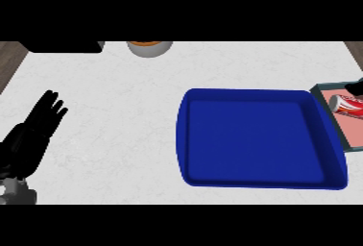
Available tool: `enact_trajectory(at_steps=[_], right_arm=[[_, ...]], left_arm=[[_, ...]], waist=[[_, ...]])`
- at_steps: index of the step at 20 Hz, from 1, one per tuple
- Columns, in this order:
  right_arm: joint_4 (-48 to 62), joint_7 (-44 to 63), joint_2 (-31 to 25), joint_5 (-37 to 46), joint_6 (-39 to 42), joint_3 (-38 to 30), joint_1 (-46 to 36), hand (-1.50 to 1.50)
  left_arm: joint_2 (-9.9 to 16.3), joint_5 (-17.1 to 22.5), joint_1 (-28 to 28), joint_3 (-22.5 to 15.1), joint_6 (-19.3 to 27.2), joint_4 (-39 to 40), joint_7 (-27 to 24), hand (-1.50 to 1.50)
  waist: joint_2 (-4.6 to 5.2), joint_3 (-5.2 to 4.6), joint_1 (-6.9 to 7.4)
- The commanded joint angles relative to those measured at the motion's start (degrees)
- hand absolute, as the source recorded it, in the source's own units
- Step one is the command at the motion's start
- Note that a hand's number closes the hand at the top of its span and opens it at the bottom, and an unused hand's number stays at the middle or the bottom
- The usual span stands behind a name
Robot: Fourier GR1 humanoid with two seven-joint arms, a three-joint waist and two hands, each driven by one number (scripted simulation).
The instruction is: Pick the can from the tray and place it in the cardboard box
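Can lies inside box, just beside blue tray.

This looks like a kitchen. A pale, faintly marbled counter top fills most of the view, with dark wood-grain flooring showing past its edge at ten o'clock. At twelve o'clock stands a grey cup or bowl with something orange in it, perhaps food. At eleven o'clock sits a black appliance-like block.
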Motion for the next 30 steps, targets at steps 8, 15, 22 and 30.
enact_trajectory(at_steps=[8,15,22,30], right_arm=[[-8.3,-6.9,3.6,-11.0,-17.6,-9.3,0.2,-1.5],[-17.4,-13.6,3.9,-24.7,-18.3,-17.9,8.5,-1.5],[-31.2,-10.3,1.6,-34.8,-10.2,-24.9,20.9,-1.5],[-36.6,-13.7,-0.7,-46.1,-0.8,-29.3,31.2,-1.5]], left_arm=[[1.1,0.8,0.7,1.2,-0.9,-0.9,0.2,0.0],[-0.1,-0.2,0.8,1.1,-0.9,2.6,-3.2,0.0],[-1.3,-0.3,5.6,0.3,0.0,-4.9,-0.6,0.0],[0.1,-0.9,1.0,1.2,-1.8,3.4,-3.7,0.0]], waist=[[-0.47,0.03,-0.58],[-0.37,-0.02,-1.44],[-0.55,-0.02,-1.3],[-0.21,-0.03,-0.97]])
